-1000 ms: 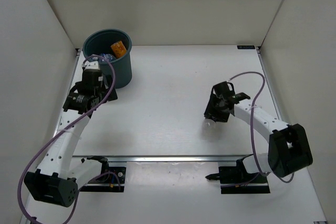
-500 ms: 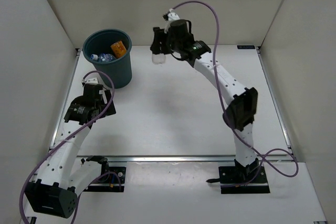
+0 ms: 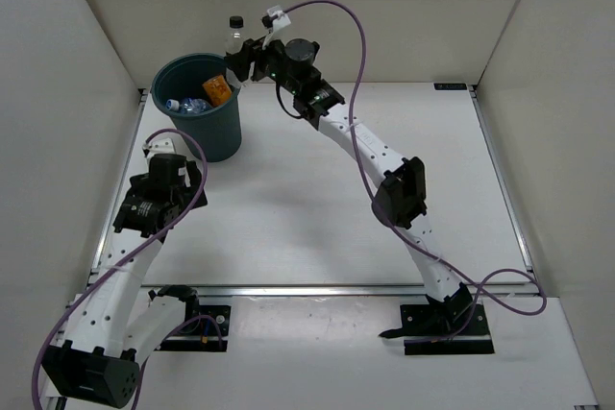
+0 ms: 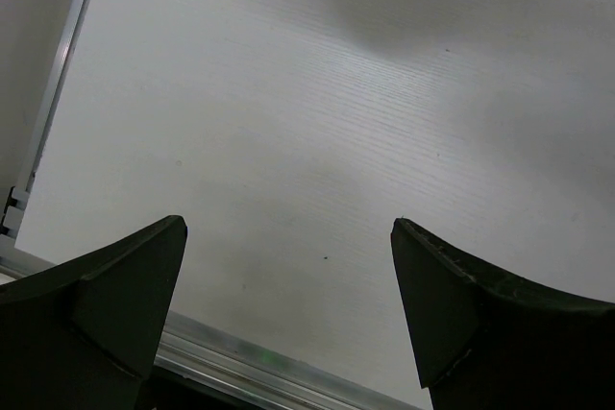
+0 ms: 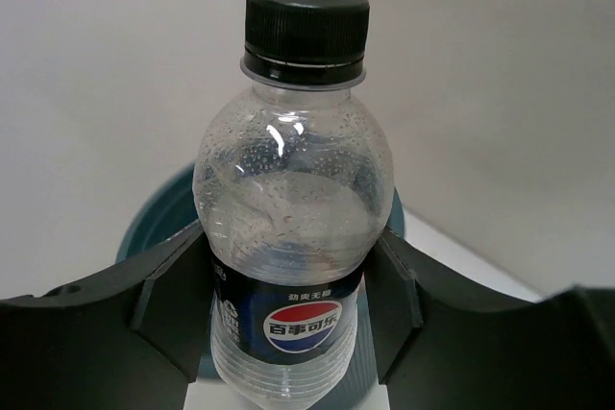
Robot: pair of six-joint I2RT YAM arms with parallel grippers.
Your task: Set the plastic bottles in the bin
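So the right gripper (image 3: 245, 60) is clamped on the dark-cap bottle (image 5: 293, 199), gripping its labelled lower half, with the cap pointing up. It hangs about over the far-right rim of the bin (image 3: 165, 84), so the bin's mouth lies just left of the bottle and a touch nearer. I'd nudge it left before letting go, or it might clip the rim. An orange item (image 3: 218, 90) and a clear bottle (image 3: 183, 104) lie inside. The left gripper (image 4: 288, 228) is spread wide with nothing in it, over bare table (image 4: 317, 93) beside the bin's near side.
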